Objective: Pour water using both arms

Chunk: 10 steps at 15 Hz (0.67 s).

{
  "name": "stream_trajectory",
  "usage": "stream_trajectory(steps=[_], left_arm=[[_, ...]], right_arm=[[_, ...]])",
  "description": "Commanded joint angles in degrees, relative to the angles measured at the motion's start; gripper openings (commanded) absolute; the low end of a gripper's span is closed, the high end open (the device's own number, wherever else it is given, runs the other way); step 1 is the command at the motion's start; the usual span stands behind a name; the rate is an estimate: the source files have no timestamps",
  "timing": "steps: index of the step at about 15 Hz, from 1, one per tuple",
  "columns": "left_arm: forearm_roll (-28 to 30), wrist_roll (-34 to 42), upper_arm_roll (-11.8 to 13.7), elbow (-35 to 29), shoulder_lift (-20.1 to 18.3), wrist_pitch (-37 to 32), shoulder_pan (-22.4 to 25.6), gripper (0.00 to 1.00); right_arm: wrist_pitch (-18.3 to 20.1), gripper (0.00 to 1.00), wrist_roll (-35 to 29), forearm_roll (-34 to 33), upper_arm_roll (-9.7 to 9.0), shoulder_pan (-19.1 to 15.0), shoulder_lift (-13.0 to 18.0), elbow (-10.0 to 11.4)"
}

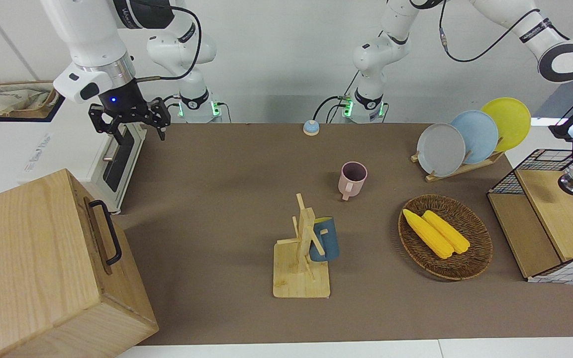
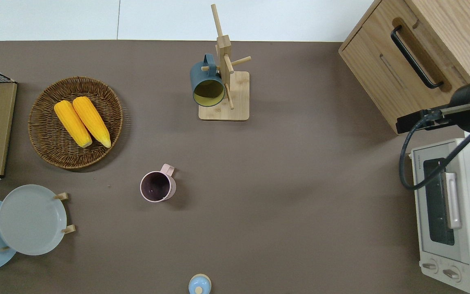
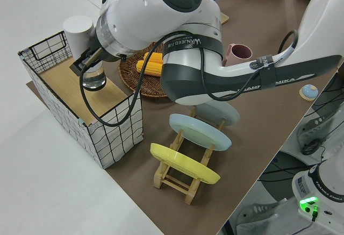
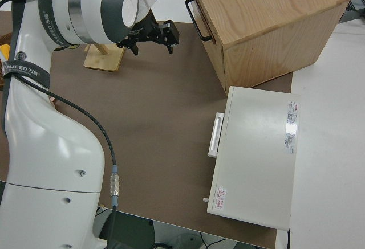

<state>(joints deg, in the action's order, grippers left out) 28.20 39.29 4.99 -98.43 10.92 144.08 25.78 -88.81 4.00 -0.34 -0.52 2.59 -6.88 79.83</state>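
I count two arms, each ending in one black gripper. My left gripper (image 3: pixel 87 67) is clenched on one white cylinder, whose clear lower end hangs just under the fingers, up in the air over the wooden shelf inside the wire basket (image 3: pixel 115 133) at the left arm's end of the table. My right gripper (image 1: pixel 131 123) is released, its fingers (image 1: pixel 161 125) spread wide with nothing between them; from overhead it hovers over the table edge between the wooden box (image 2: pixel 386 53) and the toaster oven (image 2: pixel 449 216).

There are two mugs. The pink mug (image 2: pixel 157 186) stands upright near the middle of the brown table (image 2: pixel 284 196), well apart from both grippers. The blue mug (image 2: pixel 207 83) hangs on its side from a peg of the wooden mug tree (image 2: pixel 225 69), farther from the robots than the pink one.

One wicker basket (image 2: pixel 45 151) holds two corn cobs (image 2: pixel 82 122) lying side by side and touching. One rack (image 1: pixel 458 169) carries three plates: grey (image 1: pixel 440 149), light blue (image 1: pixel 475 135) and yellow (image 1: pixel 508 122). One small blue-topped bell (image 1: pixel 311 127) sits at the table edge nearest the robots
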Motion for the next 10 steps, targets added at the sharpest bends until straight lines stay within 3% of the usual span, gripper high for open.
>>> stream_trajectory(steps=[1, 5, 10], left_arm=[[4.1, 3.8, 0.4, 2.4, 2.3, 3.1, -1.0, 0.0], [10.5, 11.2, 0.5, 2.2, 3.4, 3.0, -0.5, 0.0], [10.8, 11.7, 0.5, 2.2, 4.7, 3.0, -0.2, 0.0]], right_arm=[[0.3, 0.992, 1.1, 1.0, -0.54, -0.9, 0.5, 0.2], [0.3, 0.992, 1.1, 1.0, -0.54, -0.8, 0.5, 0.3], [0.3, 0.992, 1.1, 1.0, -0.54, -0.9, 0.5, 0.2]])
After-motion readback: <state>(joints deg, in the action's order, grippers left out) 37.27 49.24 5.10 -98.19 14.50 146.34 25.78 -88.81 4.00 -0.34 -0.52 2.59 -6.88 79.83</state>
